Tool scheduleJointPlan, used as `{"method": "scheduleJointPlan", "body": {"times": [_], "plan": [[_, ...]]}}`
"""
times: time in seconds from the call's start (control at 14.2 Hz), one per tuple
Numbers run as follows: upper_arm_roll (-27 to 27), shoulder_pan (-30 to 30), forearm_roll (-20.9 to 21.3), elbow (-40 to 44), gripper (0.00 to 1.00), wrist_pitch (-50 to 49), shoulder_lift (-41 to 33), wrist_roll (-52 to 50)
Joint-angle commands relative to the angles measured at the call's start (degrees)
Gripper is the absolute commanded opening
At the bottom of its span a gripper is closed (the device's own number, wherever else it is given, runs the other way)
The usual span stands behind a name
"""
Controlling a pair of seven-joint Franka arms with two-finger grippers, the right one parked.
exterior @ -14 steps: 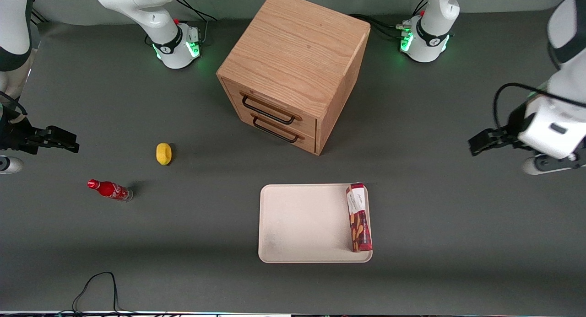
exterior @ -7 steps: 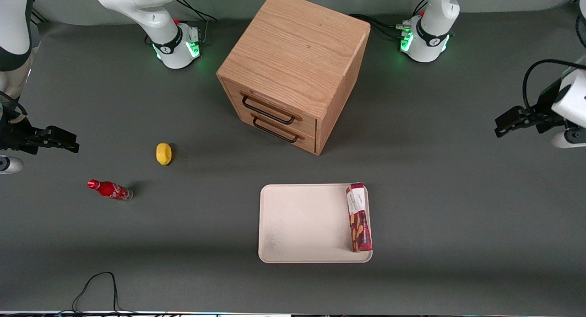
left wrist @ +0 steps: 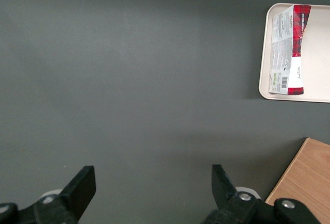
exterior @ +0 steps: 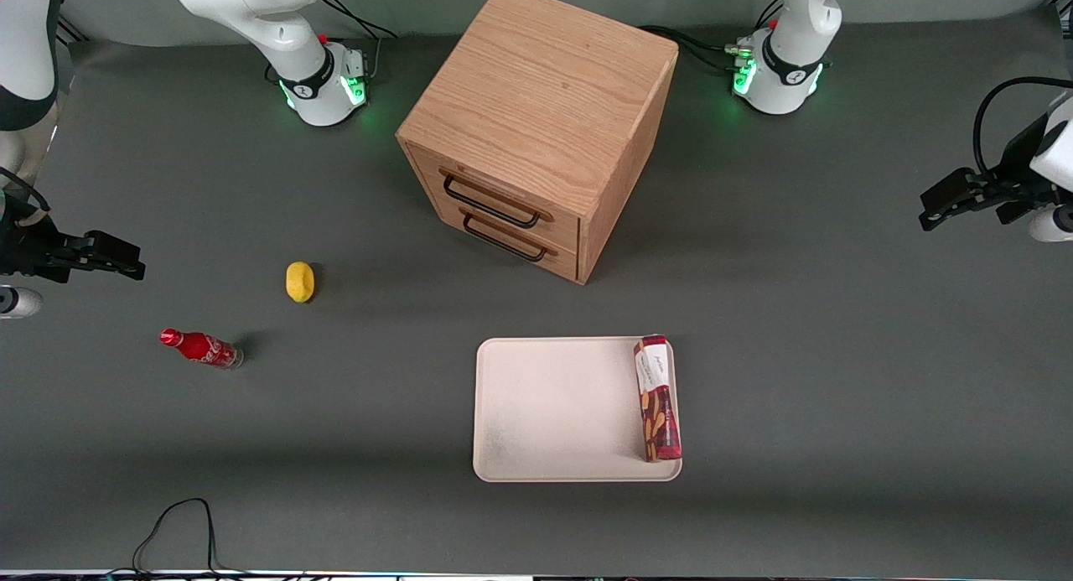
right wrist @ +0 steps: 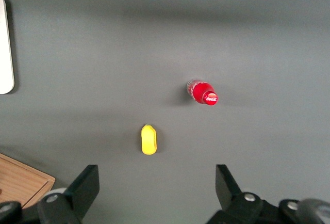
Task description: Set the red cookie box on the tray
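Note:
The red cookie box [exterior: 657,398] lies flat on the cream tray [exterior: 553,409], along the tray's edge toward the working arm's end, touching nothing else. The left wrist view shows the same box [left wrist: 289,48] with its white panel up, resting on the tray [left wrist: 318,59]. My left gripper [exterior: 935,208] hangs above the bare table well off toward the working arm's end, far from the tray and farther from the front camera than it. In the wrist view the gripper [left wrist: 152,182] is open, its black fingers [left wrist: 82,185] wide apart with only grey table between them.
A wooden two-drawer cabinet [exterior: 536,120] stands farther from the camera than the tray, and its corner [left wrist: 307,182] shows in the wrist view. A yellow lemon [exterior: 300,281] and a small red soda bottle [exterior: 201,348] sit toward the parked arm's end. A black cable [exterior: 176,522] loops at the near edge.
My left gripper has drawn away from the tray, toward the working arm's end of the table and farther from the front camera. The cookie box and tray have not moved.

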Motion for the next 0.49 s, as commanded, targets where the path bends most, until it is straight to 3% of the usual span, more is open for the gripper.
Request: {"method": "scheduleJointPlan", "body": {"times": [0.0, 0.21, 0.42], "plan": [[-0.45, 0.34, -0.78, 1.62, 1.0, -2.19, 0.24, 0.8], [-3.16, 3.32, -0.78, 5.66, 1.0, -5.26, 3.15, 1.42], [-4.14, 3.95, -0.78, 4.09, 1.0, -4.3, 2.18, 1.42]]}}
